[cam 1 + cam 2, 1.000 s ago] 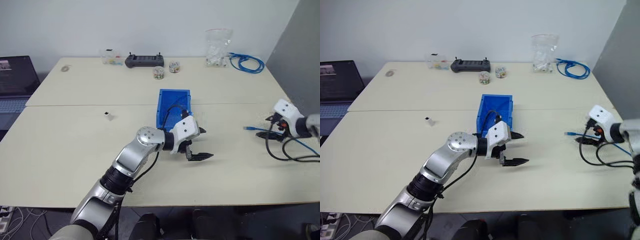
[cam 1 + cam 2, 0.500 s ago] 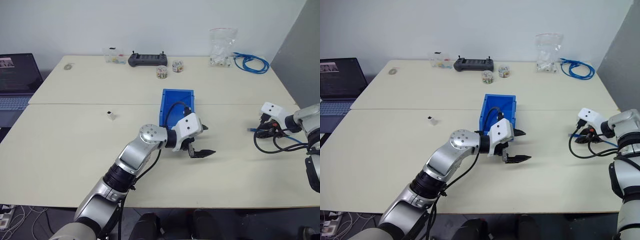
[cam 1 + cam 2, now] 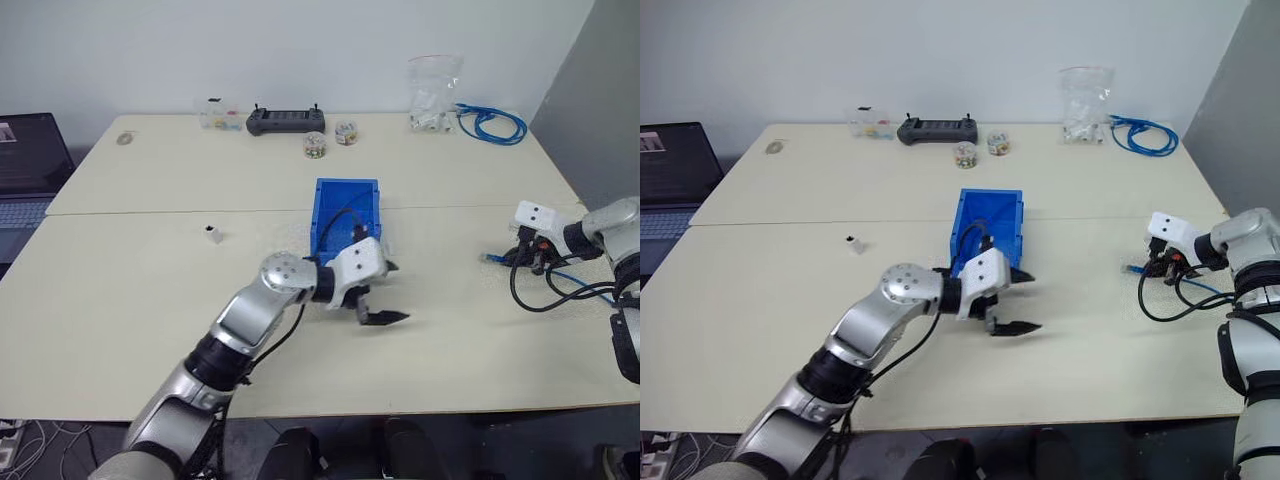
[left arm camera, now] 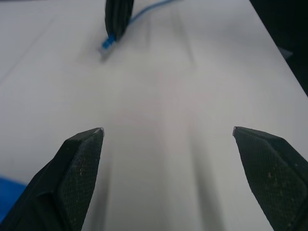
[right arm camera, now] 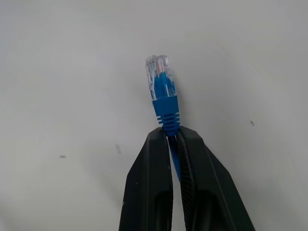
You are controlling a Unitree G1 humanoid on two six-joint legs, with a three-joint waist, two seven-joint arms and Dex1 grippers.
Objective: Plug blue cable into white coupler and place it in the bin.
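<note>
Right gripper [image 5: 168,132]: jaws closed on the blue cable [image 5: 164,103] just behind its strain boot; clear plug sticks out past the fingertips, over bare surface [image 3: 130,300]. In the head views this grip sits at the right edge of the frame, plug end pointing toward frame centre, cable slack trailing off to the right

Left gripper [image 3: 378,295]: jaws wide open, empty, low centre of frame, just right of the near end of the bin [image 3: 345,215]

White coupler [image 3: 212,234]: standing alone left of centre, well apart from both grippers and from the bin

Bin: centre of frame, long axis running away from the camera; contents cannot be made out

Step in hand, as judged: cable pick-up done; coupler not yet taken

Next move calls for: left arm to swing toward the left of the frame and close on the coupler with its socket left clear, then both arms to meet, plug lined up square with the socket. Risk: plug may pivot in so narrow a grip
</note>
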